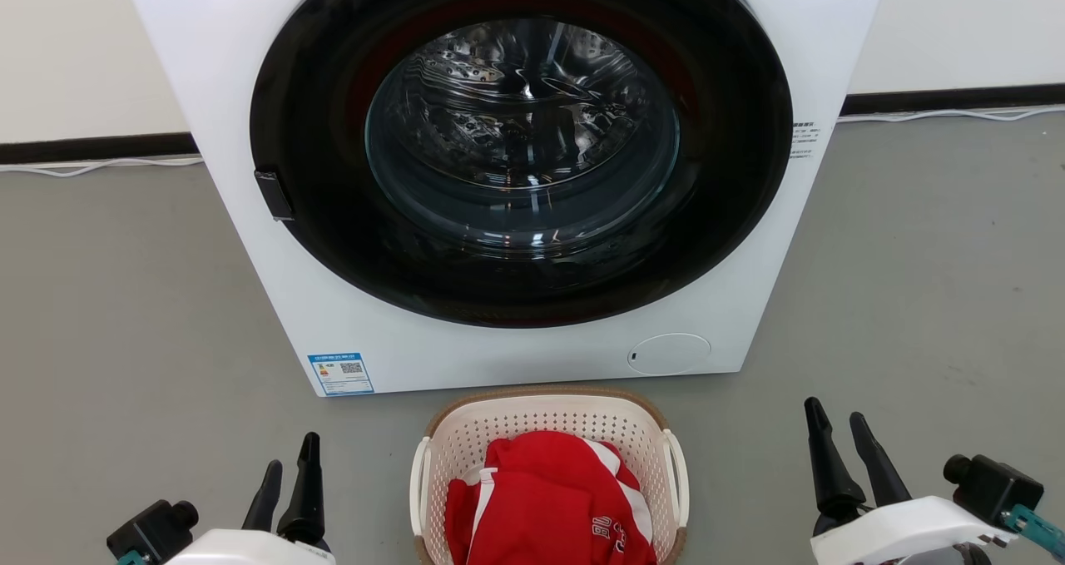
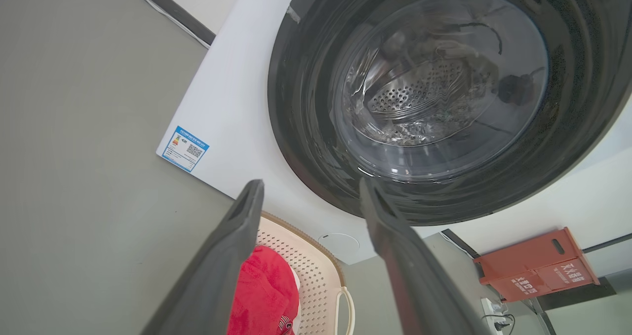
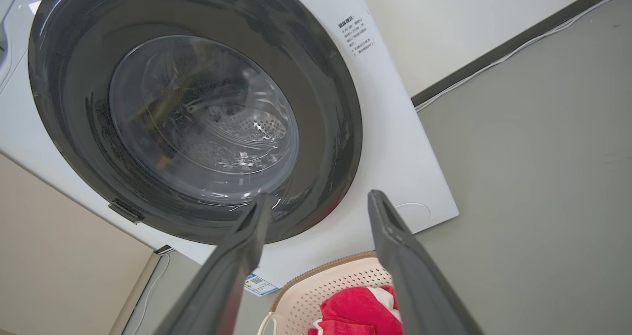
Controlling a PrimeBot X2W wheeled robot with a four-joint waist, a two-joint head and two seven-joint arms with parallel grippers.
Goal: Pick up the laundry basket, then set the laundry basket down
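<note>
Our two claws sit closest to us, low down on each side. Our left claw (image 1: 291,455) has its fingers spread apart and holds nothing. Our right claw (image 1: 834,415) is spread apart too, with nothing in it. Between them, on the grey floor (image 1: 125,299), sits the laundry basket (image 1: 532,425). It stands just in front of the washing machine (image 1: 516,357), and we cannot tell if they touch. Neither claw touches the basket. Red and white clothes (image 1: 549,498) lie inside it.

We think the basket is light, because it is thin plastic full of little holes and the clothes are soft. It looks stiff enough to keep its shape, but it could tip if we lift one side first. The best places to hold look like its white loops: the left handle (image 1: 418,486) and the right handle (image 1: 679,478). The plastic may be slippery, so we should pinch each loop tight and lift both together.
</note>
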